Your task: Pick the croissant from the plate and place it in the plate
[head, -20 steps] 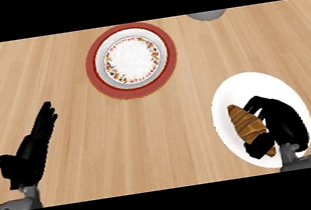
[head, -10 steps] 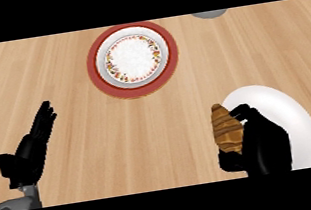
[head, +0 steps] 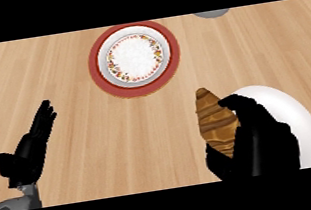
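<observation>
A: Where is the croissant (head: 216, 124)?

B: In the right hand (head: 258, 147). Its fingers (head: 242, 106) curl round the pastry's right side, with the thumb side low at the left, so the croissant stands nearly upright with its pointed end sticking out above the fingertips.

A: Is it on a plate?

B: I cannot tell whether it touches anything below. It shows at the left rim of the white plate (head: 298, 116), partly over the wooden surface (head: 63, 65). The white plate lies behind and to the right of the fingers, and the hand covers much of it.

A: And the other plate?

B: The red-rimmed plate (head: 135, 57), with a patterned ring around a white middle, lies well beyond the fingertips and to their left, well apart from the croissant.

A: The left hand (head: 28, 154)?

B: At the lower left, fingers straight and close together, pointing up and away, holding nothing.

A: Anything else?

B: A grey object (head: 211, 13) past the fingertips, cut off at the far edge.
</observation>
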Controlling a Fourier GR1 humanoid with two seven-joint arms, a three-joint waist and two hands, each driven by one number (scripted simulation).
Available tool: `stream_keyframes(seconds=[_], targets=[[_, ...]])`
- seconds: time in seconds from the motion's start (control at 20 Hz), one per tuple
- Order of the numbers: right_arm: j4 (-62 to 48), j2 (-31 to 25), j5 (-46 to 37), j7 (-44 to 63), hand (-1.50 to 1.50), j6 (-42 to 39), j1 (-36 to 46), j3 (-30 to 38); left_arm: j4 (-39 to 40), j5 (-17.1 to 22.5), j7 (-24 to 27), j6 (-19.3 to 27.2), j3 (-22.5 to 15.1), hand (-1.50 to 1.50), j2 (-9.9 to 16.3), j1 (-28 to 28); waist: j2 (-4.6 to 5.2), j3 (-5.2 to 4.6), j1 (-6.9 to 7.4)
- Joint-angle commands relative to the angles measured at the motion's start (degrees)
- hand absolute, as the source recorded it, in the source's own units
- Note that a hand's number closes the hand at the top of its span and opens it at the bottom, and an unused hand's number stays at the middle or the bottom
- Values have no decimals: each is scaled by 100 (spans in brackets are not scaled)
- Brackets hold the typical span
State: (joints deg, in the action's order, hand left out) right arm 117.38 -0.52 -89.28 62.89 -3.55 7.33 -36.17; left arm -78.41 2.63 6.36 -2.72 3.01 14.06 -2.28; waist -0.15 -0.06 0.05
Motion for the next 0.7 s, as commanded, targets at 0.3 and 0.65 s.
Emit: stream_keyframes(seconds=[0.3,0.65], targets=[[-771,49,578,1002,150,-489,2233,407,169,-175,83,73,-13,0,-156,-179,21,3,50],[-2446,49,1557,759,150,91,3532,1136,-284,-202,-142,34,-243,0,-317,29,37,6,182]])
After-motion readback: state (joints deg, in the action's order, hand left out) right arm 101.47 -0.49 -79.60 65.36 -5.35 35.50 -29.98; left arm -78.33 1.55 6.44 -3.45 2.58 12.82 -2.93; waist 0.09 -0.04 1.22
